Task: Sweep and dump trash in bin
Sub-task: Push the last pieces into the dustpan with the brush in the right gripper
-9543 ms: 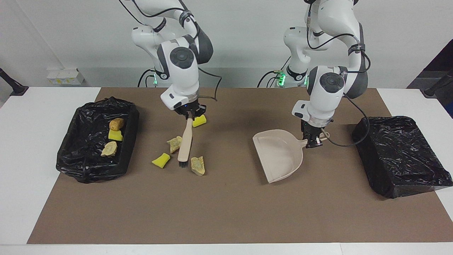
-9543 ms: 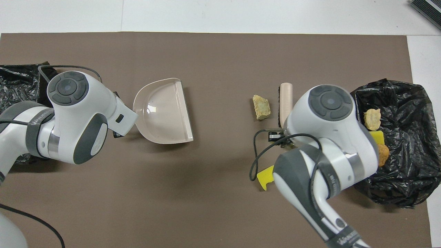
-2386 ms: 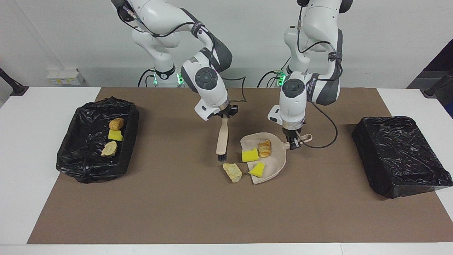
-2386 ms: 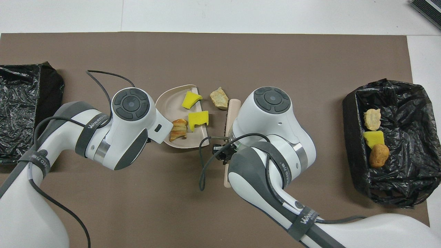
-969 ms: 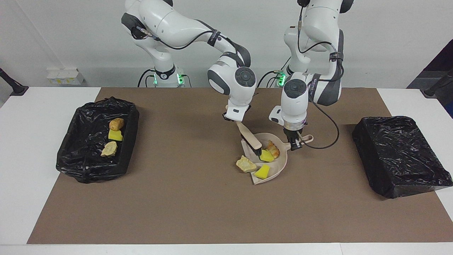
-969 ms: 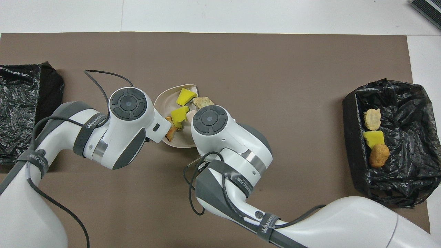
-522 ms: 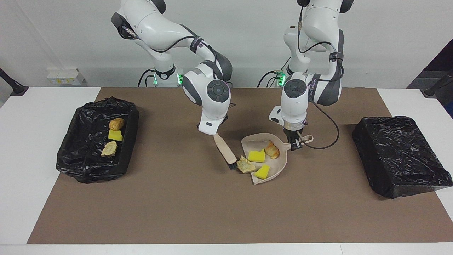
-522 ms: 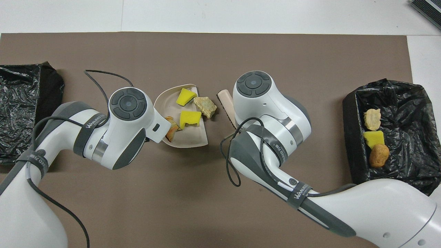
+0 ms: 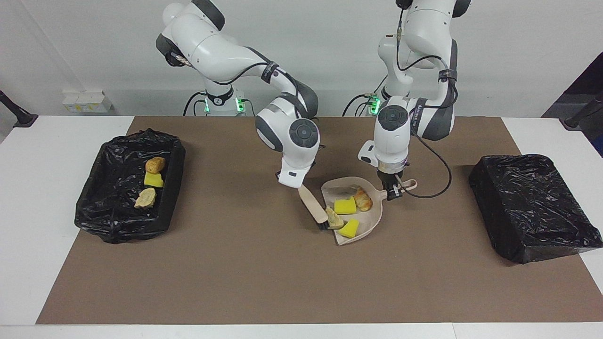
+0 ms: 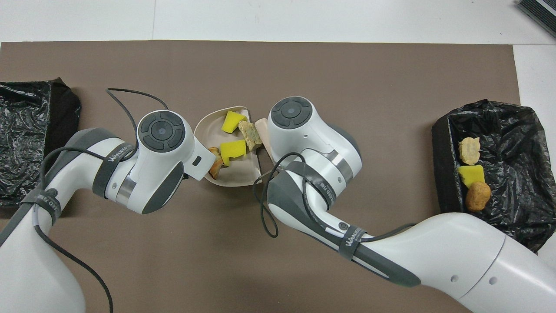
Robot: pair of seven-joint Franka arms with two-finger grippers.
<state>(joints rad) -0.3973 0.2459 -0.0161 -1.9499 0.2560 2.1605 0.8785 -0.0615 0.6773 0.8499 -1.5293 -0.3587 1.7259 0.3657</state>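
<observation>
My right gripper (image 9: 300,187) is shut on the beige brush (image 9: 313,205), which slants down to its dark bristles at the open edge of the beige dustpan (image 9: 372,216). A pale rough lump (image 9: 333,219) lies on that edge against the bristles. In the pan are two yellow wedges (image 9: 345,205) (image 9: 349,229) and a brown lump (image 9: 362,199). My left gripper (image 9: 391,190) is shut on the dustpan's handle. In the overhead view the pan (image 10: 234,174), the lump (image 10: 250,134) and the brush handle (image 10: 262,129) show between the two wrists, which hide both grippers.
A black-lined bin (image 9: 122,228) (image 10: 512,126) at the right arm's end of the table holds a brown oval lump (image 9: 155,165), a yellow wedge (image 9: 153,179) and a pale lump (image 9: 145,197). Another black-bagged bin (image 9: 534,207) (image 10: 26,126) sits at the left arm's end. A brown mat covers the table.
My right arm has swept the brush toward the dustpan and pushed the pale lump up onto the pan's edge. The left arm and the pan have moved a little sideways and down.
</observation>
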